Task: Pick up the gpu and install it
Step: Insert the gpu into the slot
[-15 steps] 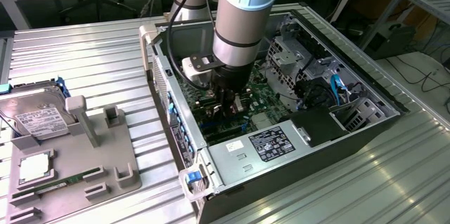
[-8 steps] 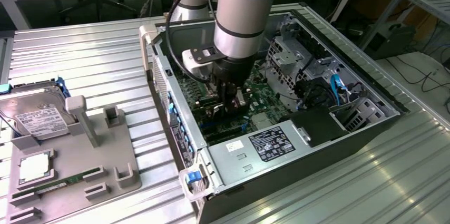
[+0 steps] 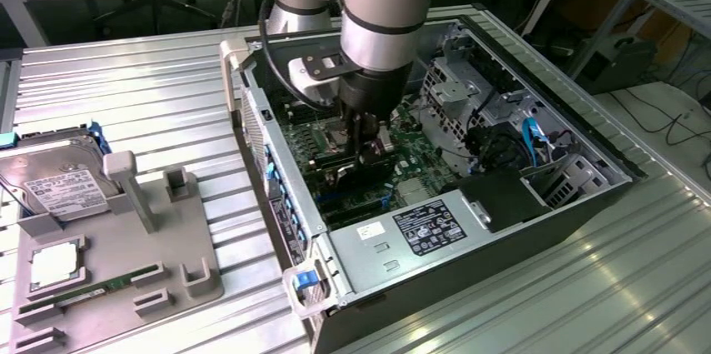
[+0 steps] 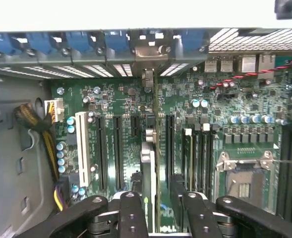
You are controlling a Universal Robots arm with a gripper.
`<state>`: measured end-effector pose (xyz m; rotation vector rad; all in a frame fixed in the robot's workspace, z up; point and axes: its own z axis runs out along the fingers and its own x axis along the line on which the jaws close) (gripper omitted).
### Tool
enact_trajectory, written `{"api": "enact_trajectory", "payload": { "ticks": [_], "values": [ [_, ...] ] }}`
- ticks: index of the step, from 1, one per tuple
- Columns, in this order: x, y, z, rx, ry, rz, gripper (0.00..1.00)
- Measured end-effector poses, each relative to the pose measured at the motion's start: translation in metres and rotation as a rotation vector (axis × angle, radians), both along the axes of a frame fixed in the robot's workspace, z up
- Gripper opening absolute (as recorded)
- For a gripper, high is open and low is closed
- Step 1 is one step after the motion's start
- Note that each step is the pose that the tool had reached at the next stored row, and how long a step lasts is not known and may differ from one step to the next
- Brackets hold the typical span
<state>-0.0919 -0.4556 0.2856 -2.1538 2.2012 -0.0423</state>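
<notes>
Arm (image 3: 384, 12) upright inside case (image 3: 578, 133), tool (image 4: 155, 198) part open around gpu (image 4: 148, 168) in motherboard (image 4: 121, 106) slot.

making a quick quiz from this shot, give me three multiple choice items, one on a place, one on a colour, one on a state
1. Where is the pincer?
A. inside the open computer case
B. over the grey holder
C. above the bare table

2. What colour is the main board in the case?
A. red
B. green
C. white

3. What state is the graphics card in?
A. lying on the table
C. resting in the grey holder
B. standing edge-on between the pincer's open fingers in the board's slot

Answers:
1 A, the arm reaches down into the case.
2 B, the wrist view shows a green board.
3 B, the card sits between the black fingers.
</notes>
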Motion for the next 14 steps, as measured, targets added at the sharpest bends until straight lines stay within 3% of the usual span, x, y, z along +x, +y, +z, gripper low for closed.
{"api": "enact_trajectory", "payload": {
  "ticks": [4,7,9,10,12,14],
  "values": [
    [0.0000,0.0000,0.0093,-0.0001,-0.0049,0.000,0.36],
    [0.0000,0.0000,0.0092,0.0001,-0.0052,0.000,0.34],
    [0.0000,0.0000,0.0093,0.0000,-0.0051,0.000,0.21],
    [0.0000,0.0000,0.0093,0.0000,-0.0051,0.000,0.21],
    [0.0000,0.0000,0.0093,0.0000,-0.0051,0.000,0.11],
    [0.0000,0.0000,0.0093,0.0000,-0.0051,0.000,0.11]
  ]
}}
